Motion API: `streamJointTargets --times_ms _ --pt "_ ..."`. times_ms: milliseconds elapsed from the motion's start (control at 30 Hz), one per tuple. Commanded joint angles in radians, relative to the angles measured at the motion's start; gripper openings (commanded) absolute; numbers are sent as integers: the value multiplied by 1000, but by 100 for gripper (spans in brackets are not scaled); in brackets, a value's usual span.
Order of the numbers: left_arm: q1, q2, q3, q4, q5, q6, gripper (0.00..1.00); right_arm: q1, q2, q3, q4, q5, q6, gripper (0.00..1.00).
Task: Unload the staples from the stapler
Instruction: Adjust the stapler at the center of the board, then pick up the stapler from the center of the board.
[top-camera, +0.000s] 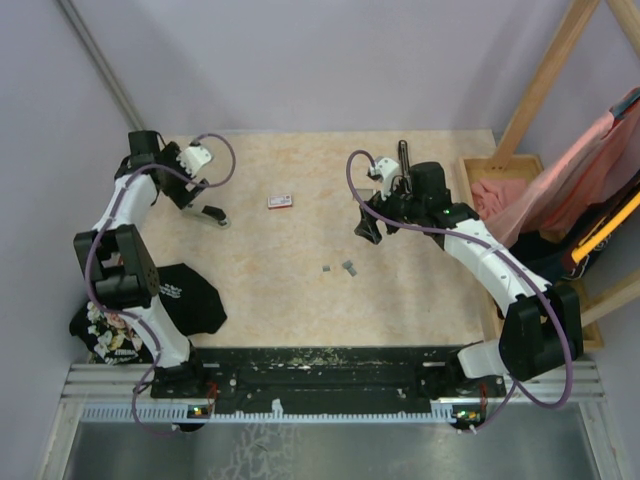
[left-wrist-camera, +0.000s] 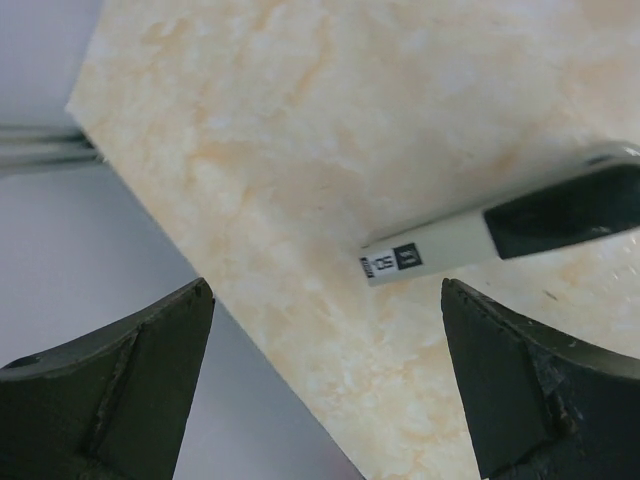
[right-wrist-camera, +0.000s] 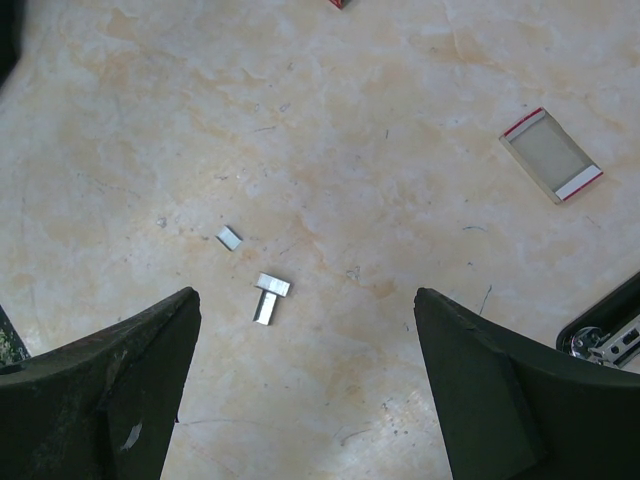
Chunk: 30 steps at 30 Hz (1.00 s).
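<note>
Three short grey strips, the staples (right-wrist-camera: 272, 285), are shown loose on the marbled table (top-camera: 290, 300): one lies apart and two touch in a T, in front of the right gripper (right-wrist-camera: 305, 300), whose jaws are spread and empty. One white-and-black stapler (left-wrist-camera: 520, 225) lies before the left gripper (left-wrist-camera: 325, 290), likewise spread wide and empty. One red-and-white box (top-camera: 280, 201) is seen apart from both.

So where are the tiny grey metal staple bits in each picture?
Top external: tiny grey metal staple bits near the picture's centre.
Left wrist: not in it.
Right wrist: just left of centre.
Shared landmark: the small red-and-white box, in top external and right wrist views.
</note>
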Motion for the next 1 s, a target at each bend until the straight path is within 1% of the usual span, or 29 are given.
streamJointTargets --times_ms 0,133,300,567,667,800,900,967 --pt "16 -5 2 -192 184 239 100 -1 2 3 26 -21 -13 88" --pt "27 39 56 -342 261 342 100 -1 4 3 25 -21 -14 88" --pt "26 71 36 -403 331 499 100 -1 9 3 26 -22 -16 88" --pt "20 117 24 -398 358 599 100 -1 15 2 24 -26 -18 88" --pt "10 128 16 -371 357 606 100 -1 19 4 22 -25 -19 88" --pt "-13 146 9 -339 335 611 98 -1 17 3 21 -24 -18 88" --pt "-31 158 8 -330 323 610 94 -1 18 2 21 -23 -20 88" --pt "-41 167 9 -296 321 608 93 -1 17 2 21 -22 -23 88"
